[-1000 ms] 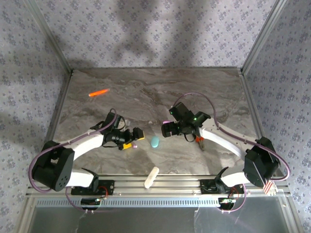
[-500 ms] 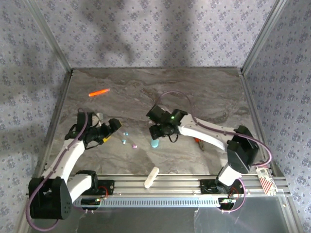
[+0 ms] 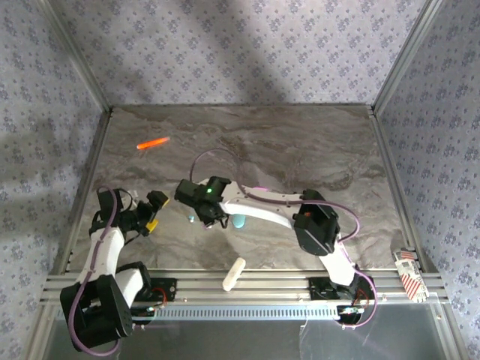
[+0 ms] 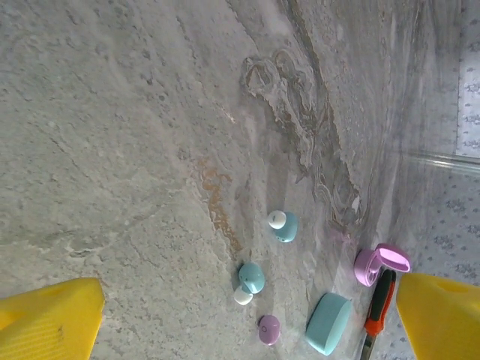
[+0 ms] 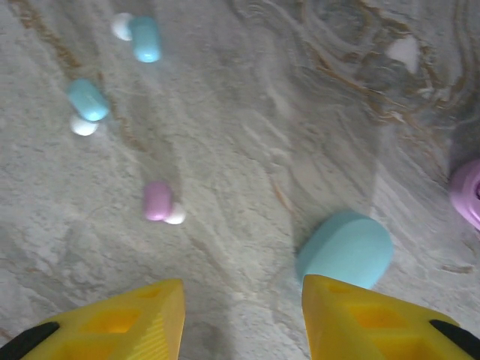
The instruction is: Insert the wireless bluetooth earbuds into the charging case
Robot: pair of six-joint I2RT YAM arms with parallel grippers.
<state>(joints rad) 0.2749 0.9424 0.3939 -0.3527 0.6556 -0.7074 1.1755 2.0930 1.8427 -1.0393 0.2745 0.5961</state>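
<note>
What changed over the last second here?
The left gripper pulled back to the left, away from the buds, and is open and empty. The right gripper swept left across the table to the buds, also open. The teal case and orange marker stayed put.

Soft, even light; broad dim shadows on the back wall (image 3: pixel 225 52). Right wrist view is blurred, left wrist view sharp.

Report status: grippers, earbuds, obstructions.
Left gripper open, empty. Right gripper open, by pink earbud. Two teal earbuds loose nearby. Teal case shut, pink case open; path looks clear.
</note>
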